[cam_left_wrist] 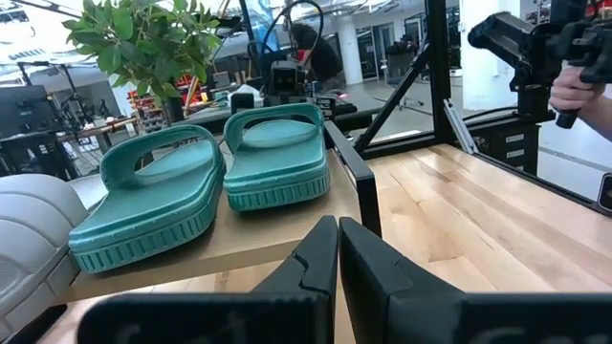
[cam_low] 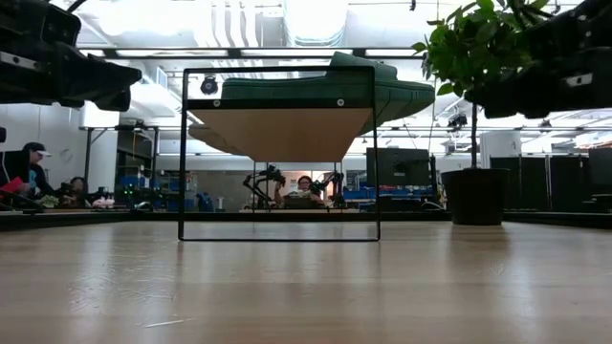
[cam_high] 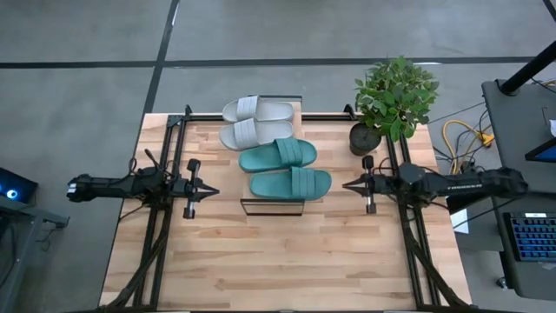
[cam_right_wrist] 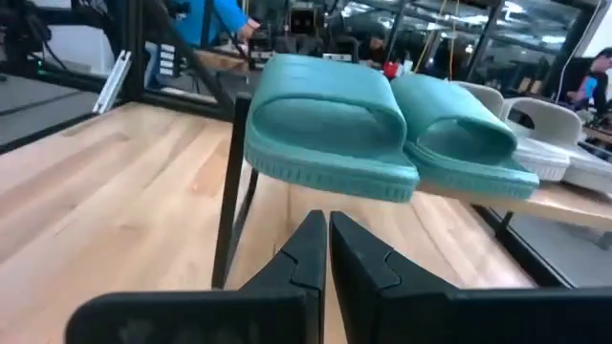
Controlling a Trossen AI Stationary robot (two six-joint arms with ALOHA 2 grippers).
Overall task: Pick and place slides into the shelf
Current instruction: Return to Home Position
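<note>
Both grey slides [cam_high: 258,110] and both teal slides [cam_high: 291,183] sit on the shelf [cam_low: 287,129] — placing looks finished (only homing is left) — left gripper [cam_high: 213,190] and right gripper [cam_high: 347,184] flank it, closed, empty.

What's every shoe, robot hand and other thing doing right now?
Light wood shelf with dark metal frame: upright, top full.
Two teal green foam slides: lying on it, straps up.
Two pale grey-white foam slides: on it too.
Left gripper: shut, empty, beside the shelf.
Right gripper: shut, empty, beside the shelf.
Green potted plant: upright.
</note>
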